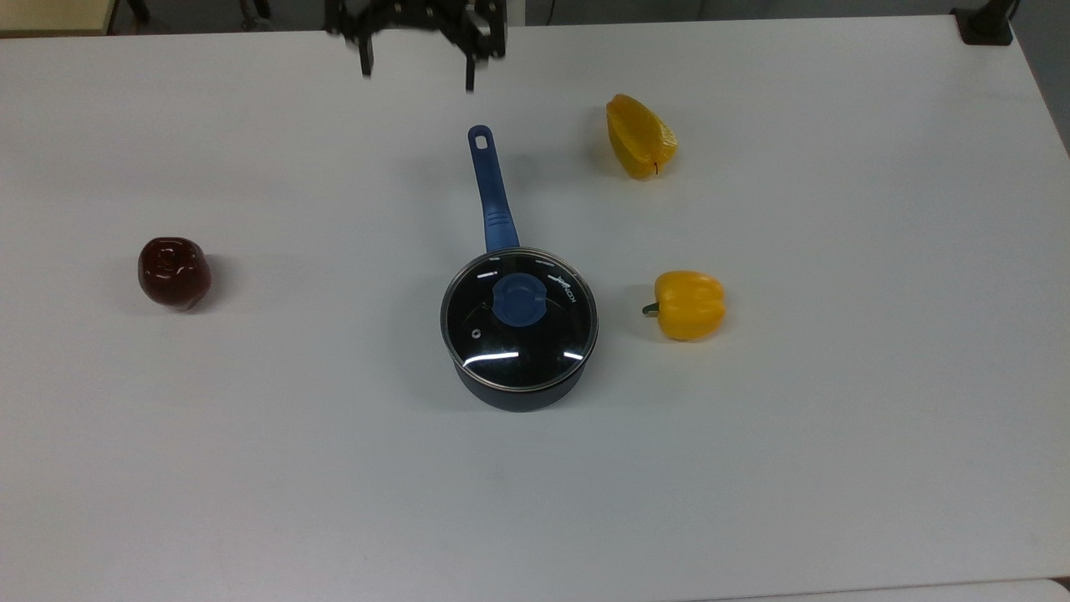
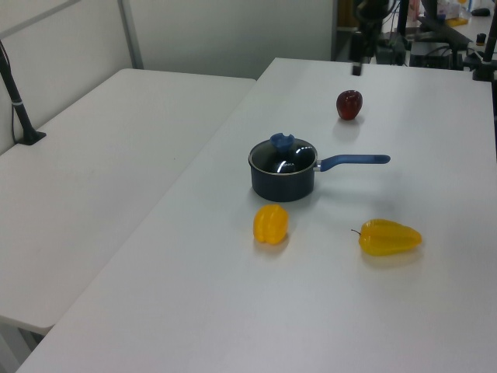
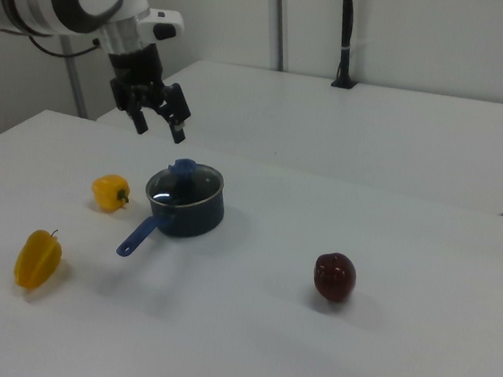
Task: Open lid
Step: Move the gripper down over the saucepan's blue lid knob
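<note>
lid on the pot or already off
On. The lid sits flat on the saucepan, its rim matching the pot's all round, and the open gripper is above the table, away from it.

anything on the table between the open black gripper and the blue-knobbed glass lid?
In the top view, the saucepan's blue handle lies between the gripper and the lid; otherwise bare table.

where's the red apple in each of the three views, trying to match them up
Top view: the red apple lies at the top view's far left, well apart from the saucepan.
Left view: the red apple sits toward the top right, beyond the saucepan.
Right view: the red apple sits right of centre, to the right of the saucepan.
Shared landmark: the saucepan, with its lid on.
</note>
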Robot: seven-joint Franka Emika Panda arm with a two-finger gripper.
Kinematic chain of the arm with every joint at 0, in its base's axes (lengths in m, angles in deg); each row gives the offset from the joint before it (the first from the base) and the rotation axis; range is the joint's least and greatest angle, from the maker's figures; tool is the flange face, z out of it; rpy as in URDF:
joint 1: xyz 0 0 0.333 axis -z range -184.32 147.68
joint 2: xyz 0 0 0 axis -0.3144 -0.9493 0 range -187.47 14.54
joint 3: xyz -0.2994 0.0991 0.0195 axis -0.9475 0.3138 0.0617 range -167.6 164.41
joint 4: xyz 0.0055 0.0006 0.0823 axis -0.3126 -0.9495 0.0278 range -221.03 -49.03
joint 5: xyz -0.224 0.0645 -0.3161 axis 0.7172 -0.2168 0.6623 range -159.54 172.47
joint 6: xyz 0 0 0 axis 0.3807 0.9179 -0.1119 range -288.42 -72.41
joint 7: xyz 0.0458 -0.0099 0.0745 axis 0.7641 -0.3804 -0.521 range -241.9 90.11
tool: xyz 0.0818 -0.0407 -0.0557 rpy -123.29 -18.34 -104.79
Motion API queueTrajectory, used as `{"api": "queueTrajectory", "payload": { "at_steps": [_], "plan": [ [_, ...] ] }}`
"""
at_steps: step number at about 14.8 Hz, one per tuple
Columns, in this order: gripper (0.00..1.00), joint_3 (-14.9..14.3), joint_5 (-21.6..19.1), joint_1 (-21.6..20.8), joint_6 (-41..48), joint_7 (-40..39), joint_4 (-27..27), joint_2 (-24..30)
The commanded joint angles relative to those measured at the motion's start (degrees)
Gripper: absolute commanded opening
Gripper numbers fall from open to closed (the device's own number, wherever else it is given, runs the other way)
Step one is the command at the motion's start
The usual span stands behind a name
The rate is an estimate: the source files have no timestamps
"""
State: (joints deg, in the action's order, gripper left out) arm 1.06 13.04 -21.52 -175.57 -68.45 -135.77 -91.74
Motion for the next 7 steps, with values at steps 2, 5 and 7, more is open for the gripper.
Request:
{"api": "queueTrajectory", "payload": {
  "at_steps": [2, 5, 7],
  "plan": [
    [1.00, 0.7, -0.3, -2.3, -10.9, 0.9, 1.0, -5.9],
    [1.00, 0.8, -0.3, -3.9, -18.9, 0.9, 0.9, -11.1],
    [1.00, 0.8, -0.3, -4.6, -27.1, 0.9, 0.8, -15.4]
  ]
}}
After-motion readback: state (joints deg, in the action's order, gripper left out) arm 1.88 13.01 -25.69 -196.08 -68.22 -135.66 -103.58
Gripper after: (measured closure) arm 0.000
